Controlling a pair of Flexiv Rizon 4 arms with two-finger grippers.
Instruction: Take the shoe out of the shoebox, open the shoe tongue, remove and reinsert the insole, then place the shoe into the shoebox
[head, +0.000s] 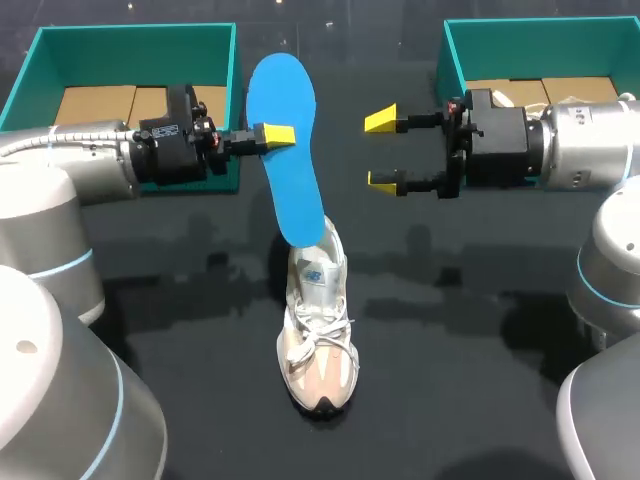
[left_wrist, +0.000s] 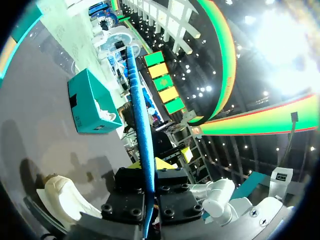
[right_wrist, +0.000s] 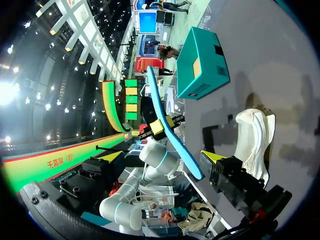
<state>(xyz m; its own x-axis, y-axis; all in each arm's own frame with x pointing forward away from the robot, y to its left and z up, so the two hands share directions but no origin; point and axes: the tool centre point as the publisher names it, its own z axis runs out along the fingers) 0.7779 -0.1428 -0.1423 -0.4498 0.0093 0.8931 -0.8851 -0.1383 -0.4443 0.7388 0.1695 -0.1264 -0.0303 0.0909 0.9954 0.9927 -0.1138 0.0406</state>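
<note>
While the left hand (head: 276, 135) pinches the long blue insole (head: 290, 190), the right hand (head: 382, 150) gapes wide.

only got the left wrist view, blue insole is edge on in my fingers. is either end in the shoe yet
Observer: In the head view the insole slants down and its lower end overlaps the heel opening of the shoe. I cannot tell whether it is actually inside.
Operator: where's my right gripper
Observer: The right gripper is level with the insole's upper half, apart from it, open and empty.
Operator: which way does the shoe point
Observer: It stands upright on the table, toe toward the robot and heel toward the far side.
</note>
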